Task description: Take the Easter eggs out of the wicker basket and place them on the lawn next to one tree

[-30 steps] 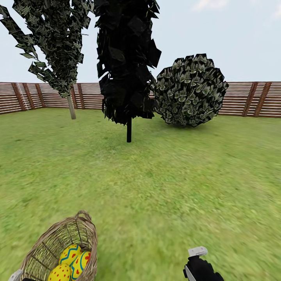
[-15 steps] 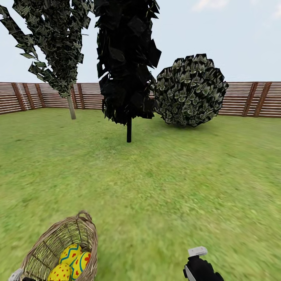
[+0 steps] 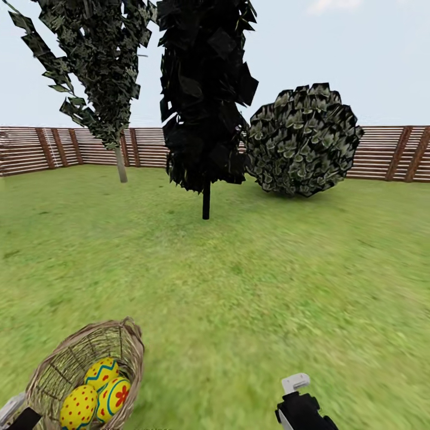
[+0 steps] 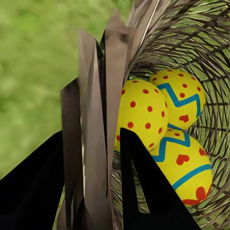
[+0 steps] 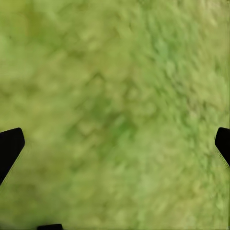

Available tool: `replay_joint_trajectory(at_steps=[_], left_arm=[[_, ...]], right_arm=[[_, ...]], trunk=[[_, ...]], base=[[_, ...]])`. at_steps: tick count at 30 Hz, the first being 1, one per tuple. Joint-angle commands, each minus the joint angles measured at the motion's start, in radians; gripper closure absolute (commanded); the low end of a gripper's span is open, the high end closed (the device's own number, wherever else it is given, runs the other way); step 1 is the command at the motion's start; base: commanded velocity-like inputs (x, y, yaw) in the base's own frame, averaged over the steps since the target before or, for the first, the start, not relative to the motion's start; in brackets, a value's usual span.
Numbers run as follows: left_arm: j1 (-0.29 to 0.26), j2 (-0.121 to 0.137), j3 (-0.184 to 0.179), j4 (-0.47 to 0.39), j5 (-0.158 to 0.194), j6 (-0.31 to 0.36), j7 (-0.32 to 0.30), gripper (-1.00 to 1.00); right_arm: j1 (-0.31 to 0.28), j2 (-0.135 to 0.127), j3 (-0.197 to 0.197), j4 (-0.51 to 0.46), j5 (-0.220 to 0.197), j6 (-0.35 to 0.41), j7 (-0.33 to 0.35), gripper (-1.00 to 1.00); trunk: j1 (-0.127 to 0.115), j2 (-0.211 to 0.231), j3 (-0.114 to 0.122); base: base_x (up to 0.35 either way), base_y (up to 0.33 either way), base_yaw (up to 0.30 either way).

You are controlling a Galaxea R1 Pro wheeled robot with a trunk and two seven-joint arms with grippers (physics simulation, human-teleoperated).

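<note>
The wicker basket (image 3: 132, 352) hangs at the bottom left of the head view with three yellow Easter eggs (image 3: 101, 373) (image 3: 78, 407) (image 3: 114, 396) inside. My left gripper (image 4: 92, 143) is shut on the basket's rim (image 4: 98, 91), one black finger outside and one inside next to the eggs (image 4: 143, 112). My right gripper (image 3: 295, 397) is low at the bottom right, open over bare lawn (image 5: 115, 96) with nothing between its fingers. A tree with a pale trunk (image 3: 121, 164) stands far off at the back left, near the fence.
A near-black tree with a thin black trunk (image 3: 206, 200) stands straight ahead, with a round leafy bush (image 3: 304, 140) behind it to the right. A brown slat fence (image 3: 382, 152) closes the garden at the back. Open lawn (image 3: 251, 286) stretches between me and the trees.
The whole head view has shifted, so trees and bush sit further right: the camera moved. The basket, still gripped, now shows a little higher and further left.
</note>
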Motion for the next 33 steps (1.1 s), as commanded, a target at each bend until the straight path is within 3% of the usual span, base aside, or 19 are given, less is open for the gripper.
replay_joint_trajectory(at_steps=[1, 4, 9, 27, 33], left_arm=[[-0.001, 0.0, 0.005, 0.0, 0.011, 0.003, -0.004, 1.0], [-0.001, -0.005, 0.003, 0.001, 0.012, 0.002, -0.006, 1.0], [-0.001, -0.002, 0.004, 0.003, 0.012, 0.012, -0.08, 1.0], [-0.001, -0.021, 0.006, 0.013, 0.016, 0.012, -0.084, 1.0], [-0.001, -0.015, 0.005, 0.012, 0.011, 0.021, -0.085, 1.0]], right_arm=[[0.0, 0.0, 0.004, -0.001, 0.007, 0.009, -0.001, -1.0], [0.0, 0.0, 0.006, -0.001, 0.007, 0.01, -0.001, -1.0], [0.0, 0.0, 0.006, -0.001, 0.007, 0.009, -0.001, -1.0], [0.0, 0.0, 0.006, -0.001, 0.005, 0.011, 0.0, -1.0], [0.0, 0.0, 0.006, -0.001, 0.005, 0.011, 0.0, -1.0]], trunk=[[-0.004, 0.007, 0.002], [-0.016, 0.028, 0.012], [-0.035, 0.063, 0.027], [-0.104, 0.189, 0.084], [-0.127, 0.231, 0.103]], base=[[0.0, 0.0, 0.297], [0.0, 0.0, 0.297], [0.0, 0.0, 0.297], [-0.015, 0.01, 0.28], [0.282, -0.016, 0.201]])
